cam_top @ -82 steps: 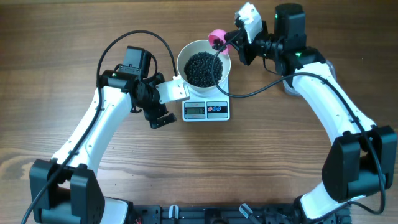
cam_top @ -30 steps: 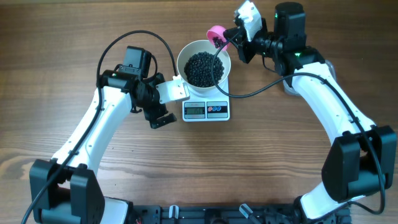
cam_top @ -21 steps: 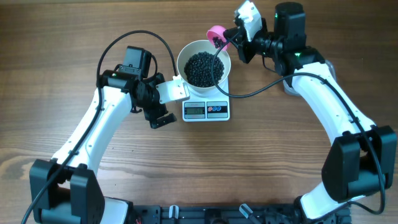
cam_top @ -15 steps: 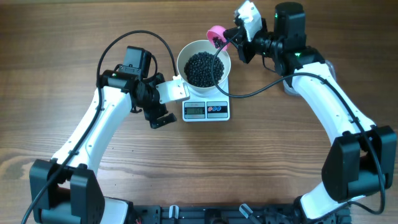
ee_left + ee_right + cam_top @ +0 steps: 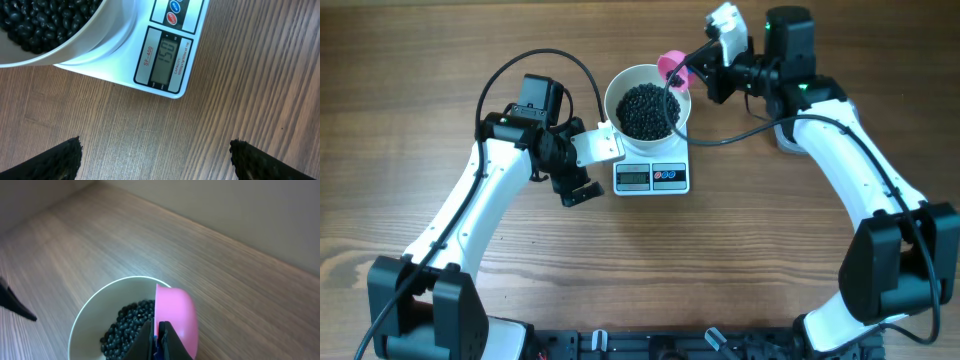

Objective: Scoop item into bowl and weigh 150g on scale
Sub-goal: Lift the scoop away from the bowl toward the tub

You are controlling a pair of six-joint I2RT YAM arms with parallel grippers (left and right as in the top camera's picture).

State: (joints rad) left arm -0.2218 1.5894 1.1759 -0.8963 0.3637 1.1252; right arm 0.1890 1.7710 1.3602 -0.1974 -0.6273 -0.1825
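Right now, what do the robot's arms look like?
The left arm and right arm are white tubes with black joints, tiny green lights and looping black cables. The left gripper and right gripper have dark fingers.

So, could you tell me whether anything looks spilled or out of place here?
Nothing stands out. The beads sit inside the bowl, the bowl rests upright on the scale, and no strays show on the table.

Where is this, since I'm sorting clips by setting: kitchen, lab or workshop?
Probably a robotics lab bench: a left arm and right arm at a wooden table, with a scale and a bowl of beans.
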